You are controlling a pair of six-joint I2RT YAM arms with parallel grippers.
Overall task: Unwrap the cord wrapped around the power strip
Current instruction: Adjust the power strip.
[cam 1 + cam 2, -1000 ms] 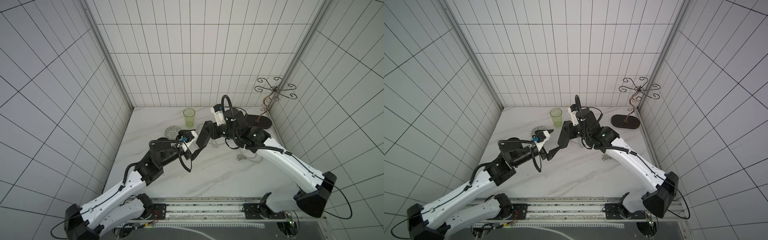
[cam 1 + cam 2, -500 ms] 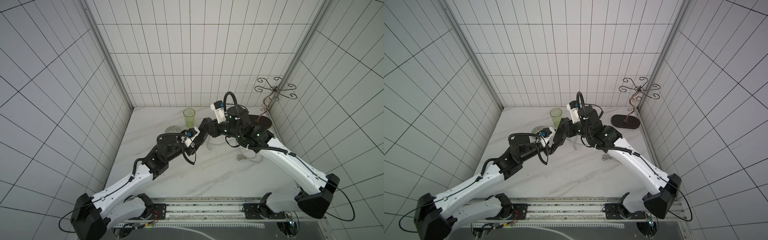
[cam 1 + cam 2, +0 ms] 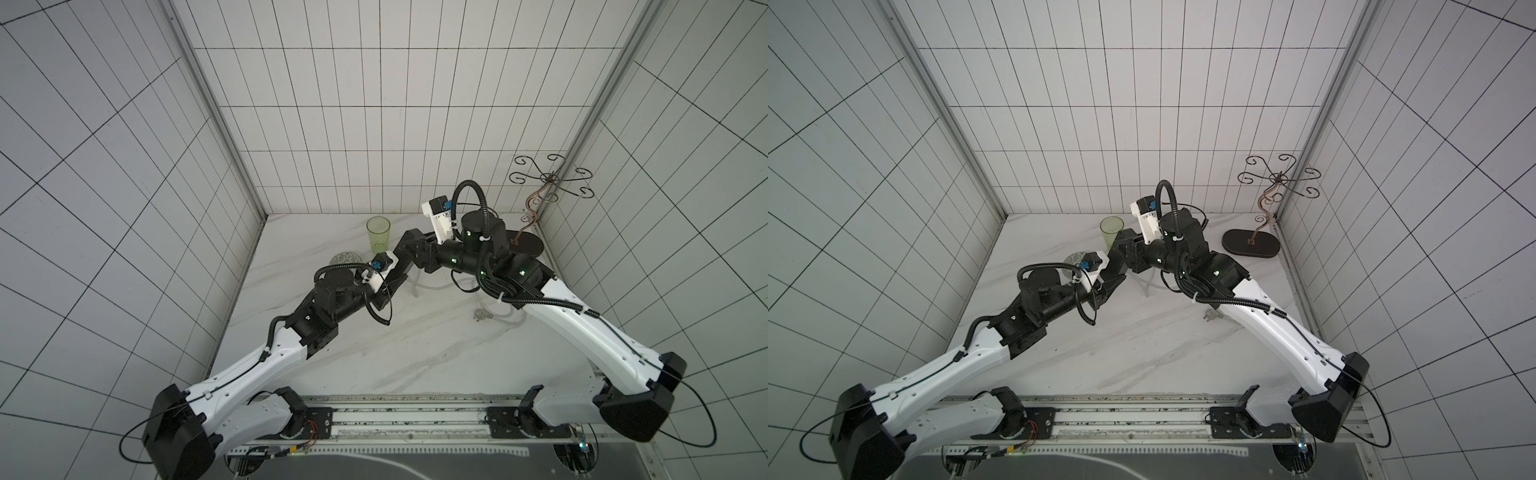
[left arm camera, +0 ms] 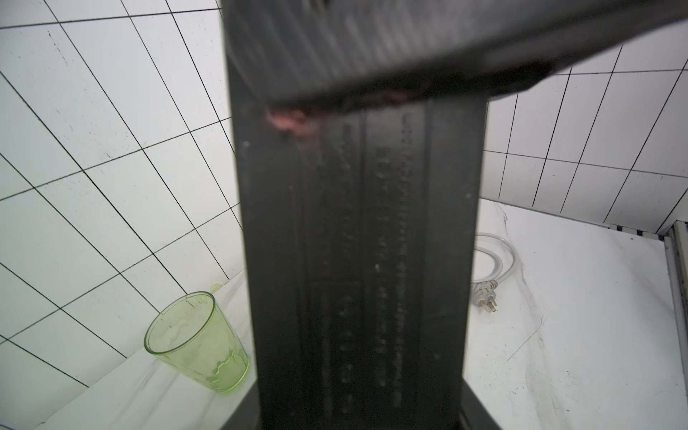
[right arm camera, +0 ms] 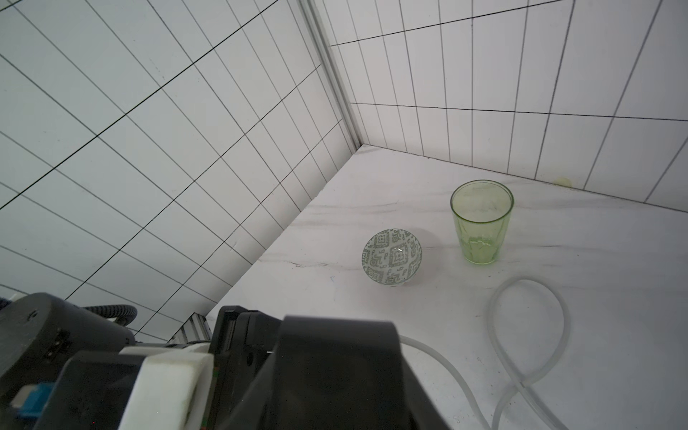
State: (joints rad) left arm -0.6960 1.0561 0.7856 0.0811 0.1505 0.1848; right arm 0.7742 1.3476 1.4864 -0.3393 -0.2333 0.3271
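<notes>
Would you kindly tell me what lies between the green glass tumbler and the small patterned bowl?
Nothing: in the right wrist view, only bare white marble tabletop separates the green glass tumbler from the small patterned bowl.

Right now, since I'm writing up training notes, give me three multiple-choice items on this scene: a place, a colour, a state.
1. Relative to the glass, the patterned bowl sits: A inside it; B beside it; C on top.
2. The glass is: A blue; B red; C green.
3. The cord is: A lying in loose loops on the table; B wound round the glass; C knotted round the bowl.
Key: 1B, they stand apart side by side; 2C, green-tinted walls; 3A, its loops rest on the marble.
</notes>
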